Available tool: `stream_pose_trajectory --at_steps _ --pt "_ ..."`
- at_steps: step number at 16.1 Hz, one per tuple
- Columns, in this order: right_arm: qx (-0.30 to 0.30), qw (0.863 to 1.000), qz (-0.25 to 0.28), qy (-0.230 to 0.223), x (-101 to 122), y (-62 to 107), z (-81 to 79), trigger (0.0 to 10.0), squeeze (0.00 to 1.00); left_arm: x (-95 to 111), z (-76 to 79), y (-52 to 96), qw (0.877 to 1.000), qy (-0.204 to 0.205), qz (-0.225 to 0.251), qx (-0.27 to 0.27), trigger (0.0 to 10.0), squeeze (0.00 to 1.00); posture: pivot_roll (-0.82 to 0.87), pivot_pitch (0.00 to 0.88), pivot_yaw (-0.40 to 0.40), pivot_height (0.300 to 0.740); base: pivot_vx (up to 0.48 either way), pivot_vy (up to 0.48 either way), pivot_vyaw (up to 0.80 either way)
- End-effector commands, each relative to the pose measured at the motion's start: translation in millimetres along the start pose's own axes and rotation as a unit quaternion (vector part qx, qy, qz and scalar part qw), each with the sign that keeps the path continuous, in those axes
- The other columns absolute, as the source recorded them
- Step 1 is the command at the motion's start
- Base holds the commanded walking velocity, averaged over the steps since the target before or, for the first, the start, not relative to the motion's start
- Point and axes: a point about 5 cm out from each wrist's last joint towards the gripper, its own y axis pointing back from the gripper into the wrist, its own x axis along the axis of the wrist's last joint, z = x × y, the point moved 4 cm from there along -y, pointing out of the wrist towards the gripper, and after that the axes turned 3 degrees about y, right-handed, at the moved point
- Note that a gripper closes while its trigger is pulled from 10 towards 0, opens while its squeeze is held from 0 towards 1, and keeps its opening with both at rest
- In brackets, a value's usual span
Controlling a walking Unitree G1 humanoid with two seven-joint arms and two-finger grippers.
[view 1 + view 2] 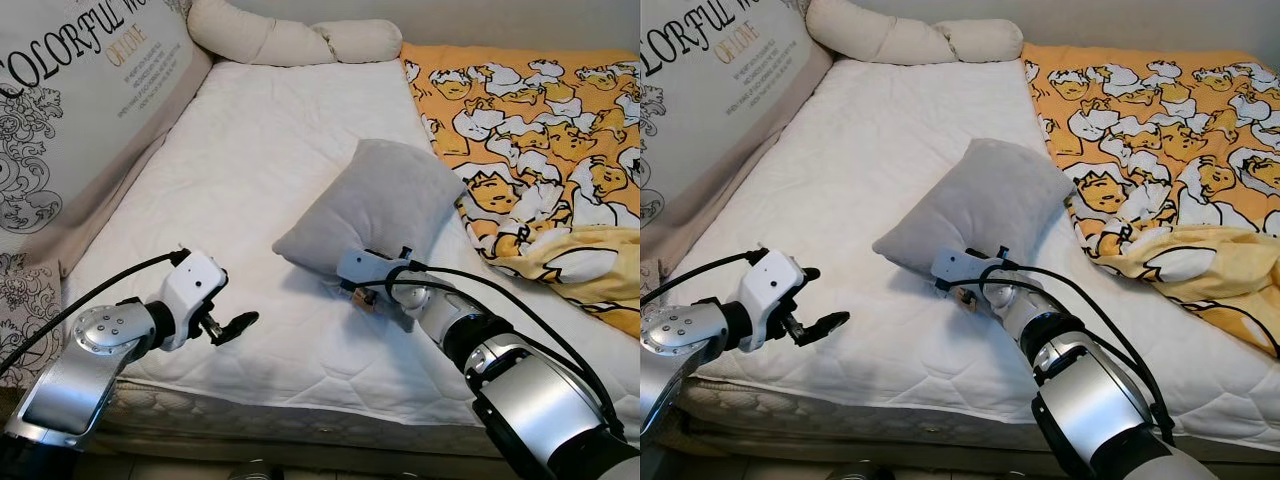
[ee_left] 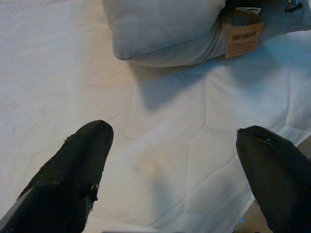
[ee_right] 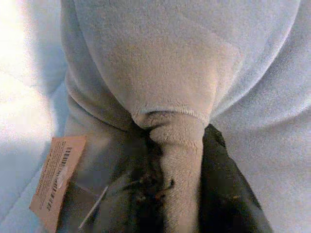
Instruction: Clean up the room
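Right pincer [image 3: 177, 194] clenched on the near corner of the grey pillow [image 1: 385, 205], a fold of plush pinched between its black fingers, with a brown paper tag [image 3: 56, 177] hanging from the pillow just beside the grip. Lying tilted near the middle of the white mattress [image 1: 250, 150], this pillow, far corner propped up, well apart from the cream bolster [image 1: 290, 40] at the head of the bed. Just beyond the pillow on the robot's right, a crumpled yellow cartoon-print blanket [image 1: 540, 150], mostly spread out, only its near end bunched and spilling toward the foot edge. On the pillow's other side, along the bed's left edge, a large printed cushion [image 1: 80, 110] leaning up. Left pincer [image 1: 232, 325] released, fingers spread wide, hovering low over bare mattress near the front edge, a little short of the pillow and grasping nothing. By the look of it, tidying only just begun: pillow seized and partly lifted but not yet carried to the head of the bed beside the bolster. Still to do, most likely: setting the pillow in place, then straightening the rumpled blanket. Probably an easy thing to move, soft and light, though a one-corner hold may let it sag and swing.
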Motion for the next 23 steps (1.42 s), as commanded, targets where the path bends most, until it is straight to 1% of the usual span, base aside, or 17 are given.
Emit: stream_pose_trajectory --at_steps 1,4,5,6,7,10,11,12,13,14,15,17,18,19,20,21,23 --pt "0.001 0.999 -0.031 -0.011 -21 3.7 2.4 0.0 0.0 1 0.5 -3.3 1.0 -0.005 0.0 -0.004 10.0 0.0 0.04 0.0 0.057 0.74 0.0 0.0 0.0" --pt "-0.002 0.999 -0.028 -0.016 -20 4.1 6.6 0.0 0.0 1 0.3 -4.5 1.0 -0.005 0.001 -0.004 10.0 0.0 0.04 0.0 0.055 0.74 0.0 0.0 0.0" --pt "-0.003 1.0 -0.019 -0.024 -17 4.2 10.9 0.0 0.0 0 -1.2 -3.8 1.0 -0.004 0.001 -0.001 10.0 0.0 0.04 0.0 0.053 0.74 0.0 0.0 0.0" --pt "-0.001 0.999 -0.001 -0.054 -9 4.1 17.7 0.0 0.0 -1 -6.7 -1.6 1.0 -0.004 0.0 0.012 10.0 0.0 0.04 0.0 0.054 0.74 0.0 0.0 0.0" --pt "0.005 0.994 0.028 -0.102 4 4.5 28.1 0.0 0.0 -2 -17.8 1.0 0.999 -0.008 0.0 0.04 10.0 0.0 0.04 0.0 0.054 0.74 0.0 0.0 0.0" --pt "0.018 0.984 0.103 -0.146 31 8.9 48.7 0.0 0.0 -4 -39.4 5.2 0.995 -0.014 -0.005 0.097 10.0 0.0 0.04 0.0 0.052 0.74 0.0 0.0 0.0" --pt "0.051 0.974 0.172 -0.141 57 16.0 60.0 0.0 0.0 -5 -51.4 8.3 0.992 -0.011 -0.009 0.128 10.0 0.0 0.03 0.0 0.054 0.74 0.0 0.0 0.0" --pt "0.062 0.971 0.189 -0.132 63 18.3 61.4 0.0 0.0 -5 -53.1 8.8 0.991 -0.01 -0.009 0.133 10.0 0.0 0.03 0.0 0.054 0.74 0.0 0.0 0.0" --pt "0.096 0.961 0.229 -0.121 78 24.5 62.9 0.0 0.0 -6 -54.8 9.1 0.991 -0.01 -0.008 0.136 10.0 0.0 0.03 0.0 0.053 0.74 0.0 0.0 0.0" --pt "0.139 0.948 0.266 -0.109 91 31.6 59.9 0.0 0.0 -8 -57.2 9.7 0.989 -0.007 -0.011 0.145 10.0 0.0 0.04 0.0 0.051 0.74 0.0 0.0 0.0" --pt "0.156 0.942 0.278 -0.106 95 34.2 57.8 0.0 0.0 -8 -58.4 10.3 0.989 -0.005 -0.012 0.15 10.0 0.0 0.04 0.0 0.051 0.74 0.0 0.0 0.0" --pt "0.234 0.904 0.338 -0.121 109 50.2 49.8 0.0 0.0 -12 -65.5 13.1 0.984 0.001 -0.016 0.176 10.0 0.0 0.04 0.0 0.045 0.74 0.0 0.0 0.0" --pt "0.269 0.888 0.355 -0.112 109 58.2 44.1 0.0 0.0 -12 -70.6 14.9 0.981 0.005 -0.017 0.192 10.0 0.0 0.04 0.0 0.044 0.74 0.0 0.0 0.0" --pt "0.303 0.875 0.364 -0.098 106 66.6 36.7 0.0 0.0 -13 -75.7 17.0 0.978 0.009 -0.017 0.208 10.0 0.0 0.04 0.0 0.044 0.74 0.0 0.0 0.0" --pt "0.357 0.856 0.367 -0.073 96 81.4 21.1 0.0 0.0 -15 -83.2 20.3 0.973 0.015 -0.021 0.231 10.0 0.0 0.04 0.0 0.047 0.74 0.0 0.0 0.0" --pt "0.396 0.844 0.358 -0.055 84 91.7 8.5 0.0 0.0 -15 -88.7 22.6 0.968 0.018 -0.023 0.248 10.0 0.0 0.04 0.0 0.047 0.74 0.0 0.0 0.0" --pt "0.444 0.837 0.318 -0.042 56 102.8 -11.6 0.0 0.0 -15 -94.9 25.1 0.963 0.025 -0.022 0.267 10.0 0.0 0.03 0.0 0.055 0.74 0.0 0.0 0.0"
